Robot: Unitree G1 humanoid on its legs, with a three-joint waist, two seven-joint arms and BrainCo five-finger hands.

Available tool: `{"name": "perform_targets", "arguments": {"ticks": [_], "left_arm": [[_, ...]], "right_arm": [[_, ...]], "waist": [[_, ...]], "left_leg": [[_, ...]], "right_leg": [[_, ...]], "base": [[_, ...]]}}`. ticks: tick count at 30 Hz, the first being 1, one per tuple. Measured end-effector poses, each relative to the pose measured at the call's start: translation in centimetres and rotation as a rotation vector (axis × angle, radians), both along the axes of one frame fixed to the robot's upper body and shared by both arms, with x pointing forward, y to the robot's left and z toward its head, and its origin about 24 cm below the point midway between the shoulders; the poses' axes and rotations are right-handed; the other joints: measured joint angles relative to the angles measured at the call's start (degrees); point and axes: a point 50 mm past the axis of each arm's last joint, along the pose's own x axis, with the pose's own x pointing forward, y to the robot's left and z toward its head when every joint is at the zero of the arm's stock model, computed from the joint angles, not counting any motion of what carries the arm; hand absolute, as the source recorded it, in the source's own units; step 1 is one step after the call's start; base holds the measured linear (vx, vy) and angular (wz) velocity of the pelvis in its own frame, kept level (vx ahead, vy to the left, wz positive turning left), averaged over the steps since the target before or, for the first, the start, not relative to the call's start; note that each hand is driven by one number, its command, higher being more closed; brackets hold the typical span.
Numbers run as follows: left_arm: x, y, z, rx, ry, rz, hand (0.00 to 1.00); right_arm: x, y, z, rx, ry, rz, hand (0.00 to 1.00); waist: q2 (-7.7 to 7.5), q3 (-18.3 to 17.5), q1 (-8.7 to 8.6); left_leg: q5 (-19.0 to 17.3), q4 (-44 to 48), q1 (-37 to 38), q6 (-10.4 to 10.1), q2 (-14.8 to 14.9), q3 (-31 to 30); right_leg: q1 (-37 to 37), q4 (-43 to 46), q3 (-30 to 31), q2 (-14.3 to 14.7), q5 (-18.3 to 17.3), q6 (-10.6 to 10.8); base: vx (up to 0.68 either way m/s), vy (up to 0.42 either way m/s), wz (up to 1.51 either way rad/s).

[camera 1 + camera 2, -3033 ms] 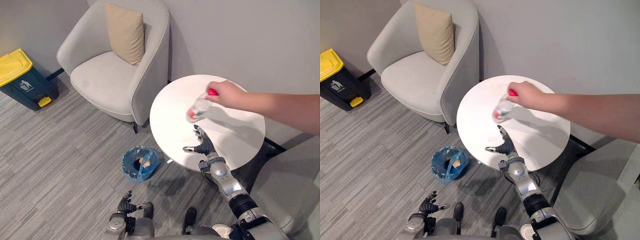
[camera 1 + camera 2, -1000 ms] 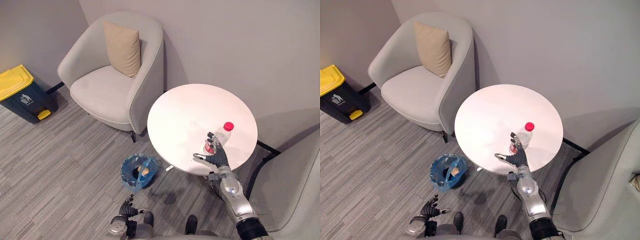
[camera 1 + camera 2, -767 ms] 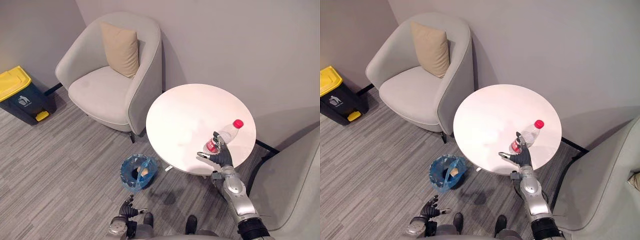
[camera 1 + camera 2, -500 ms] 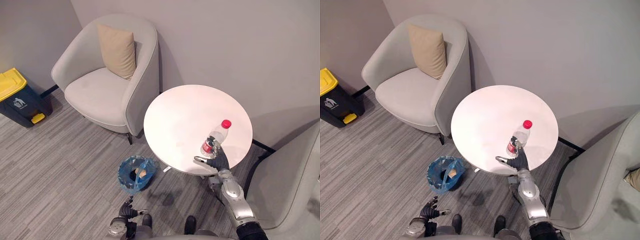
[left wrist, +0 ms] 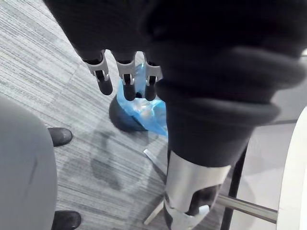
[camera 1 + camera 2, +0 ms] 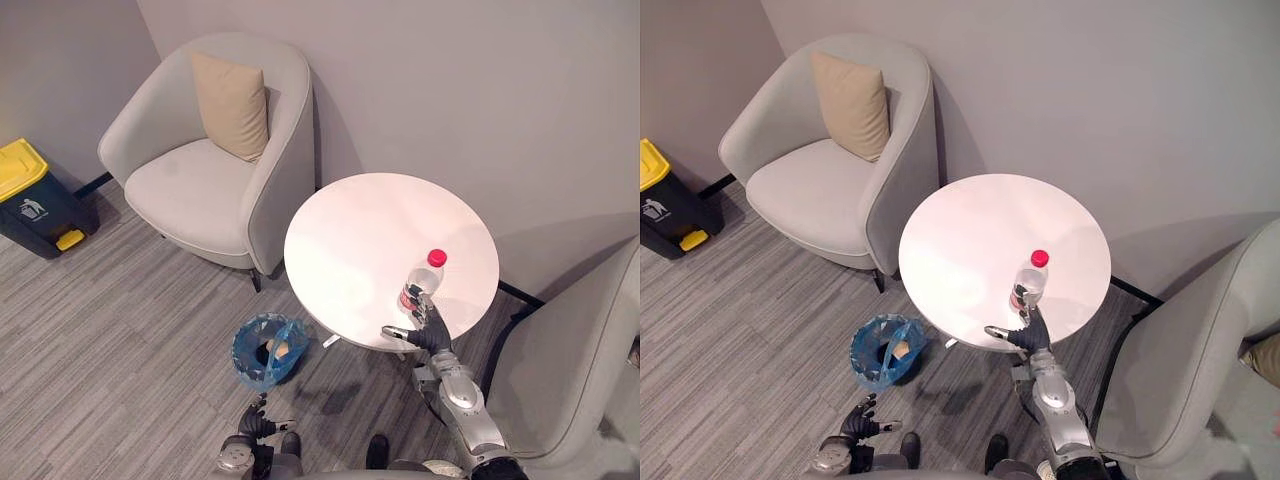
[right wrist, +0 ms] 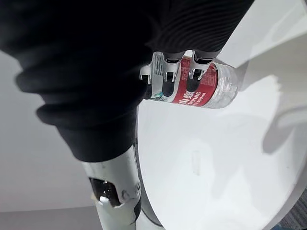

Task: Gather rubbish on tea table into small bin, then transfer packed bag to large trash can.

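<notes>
The person's arm that had reached over the counter (image 6: 360,235) three seconds earlier was gone. The plastic bottle (image 6: 419,284) it brought now stood upright, red cap on, near the counter's edge on the robot's right. That gave the task a fresh piece of rubbish to clear. The right robot hand (image 6: 431,337) had followed it. Its fingers were straight and spread from the thumb, with the tips at the bottle's red label and not yet wrapped round it (whether they actually touched could not be told). By my reading, a grasp was the next step.

The large trash can (image 6: 35,212), dark with a yellow lid, stood closed and well apart by the far wall, so its contents were hidden. The small bin (image 6: 249,347), lined with a blue bag, sat on the floor just beside the counter's base and held a tan scrap (image 6: 284,349). The left robot hand (image 6: 254,426) hung low with relaxed, empty fingers.
</notes>
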Motion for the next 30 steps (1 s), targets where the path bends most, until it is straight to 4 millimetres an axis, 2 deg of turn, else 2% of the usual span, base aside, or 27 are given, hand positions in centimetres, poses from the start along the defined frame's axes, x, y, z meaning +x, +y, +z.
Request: {"name": "perform_targets", "arguments": {"ticks": [6, 14, 30], "left_arm": [[-0.6, 0.1, -0.3, 0.002, 0.021, 0.004, 0.00], [-0.8, 0.0, -0.3, 0.001, 0.027, 0.004, 0.00], [-0.9, 0.0, -0.3, -0.001, 0.029, 0.004, 0.00]], "right_arm": [[-1.0, -0.2, -0.2, 0.000, 0.011, -0.012, 0.00], [-2.3, -1.3, -0.5, -0.029, 0.025, -0.062, 0.00], [-2.8, -4.2, -0.4, -0.045, 0.021, -0.225, 0.00]], "waist": [[-0.16, -1.4, -1.05], [-0.05, -1.5, -1.22], [0.25, -1.4, -1.25]], "left_leg": [[0.0, 0.0, 0.4, 0.0, 0.0, 0.2], [-0.3, 0.1, 1.5, -0.3, 0.5, 1.0], [-0.5, 0.2, 1.3, -0.6, 0.8, 1.7]], "right_leg": [[0.2, 0.0, 0.2, 0.0, 0.0, 0.0], [1.0, -0.2, 0.9, 0.4, 0.1, -0.2], [0.5, -0.2, 1.5, 0.6, 0.1, -0.2]], "base": [[-0.01, 0.005, -0.01], [-0.03, 0.006, -0.05], [-0.01, 0.004, -0.02]]}}
